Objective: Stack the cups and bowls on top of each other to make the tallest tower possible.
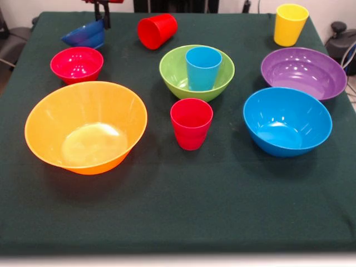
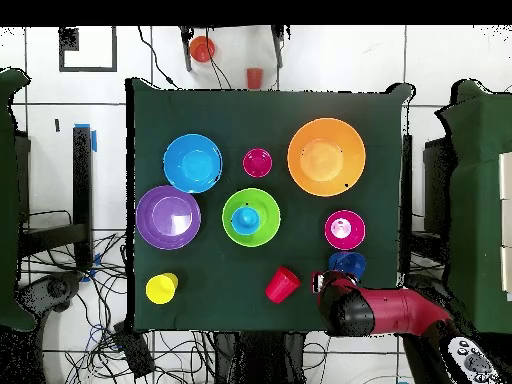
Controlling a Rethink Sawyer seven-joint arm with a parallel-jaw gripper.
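All pieces are smooth, glossy plastic on a dark green cloth table. Taking the green bowl as landmark: far to its left stands the huge orange-yellow bowl, behind that the small red bowl and the tilted small dark blue bowl. A red cup lies on its side behind the landmark. The tapered light blue cup stands inside it, a second red cup just in front. To the right are the medium blue bowl, the wide purple bowl and the yellow cup. No tower exists. The gripper is cut off at the top edge; it is closed on the dark blue bowl's rim. The overhead view shows more of the arm.

Your gripper shows only as dark tips under a red mount at the top edge of the front view, left of centre; it is closed on the dark blue bowl's rim. Overhead, your red arm lies across the lower right of the frame, its rounded end pointing left.
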